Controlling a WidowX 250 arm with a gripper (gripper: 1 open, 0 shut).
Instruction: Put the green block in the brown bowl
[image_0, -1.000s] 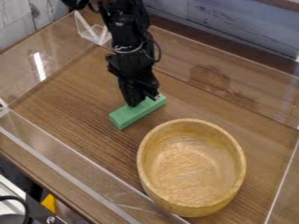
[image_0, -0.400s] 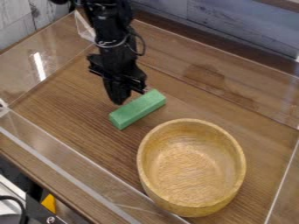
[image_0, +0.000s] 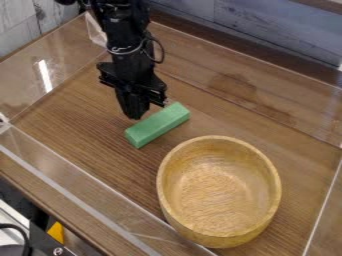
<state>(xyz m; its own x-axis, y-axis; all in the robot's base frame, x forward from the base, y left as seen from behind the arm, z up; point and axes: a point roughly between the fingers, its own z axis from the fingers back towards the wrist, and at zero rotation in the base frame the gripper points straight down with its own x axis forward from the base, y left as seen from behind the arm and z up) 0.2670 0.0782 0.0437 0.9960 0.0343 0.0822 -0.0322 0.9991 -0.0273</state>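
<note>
Across a wooden tabletop (image_0: 80, 140), short of the black gripper (image_0: 131, 108), fingers apart or together impossible to tell; just beside its tip, green block (image_0: 158, 126) unplaced, lift and drop into tan wooden bowl (image_0: 218, 190) beyond block still to do

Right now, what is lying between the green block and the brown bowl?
Nothing lies between the green block and the brown bowl; the camera view shows only a short stretch of bare wooden tabletop.
</note>
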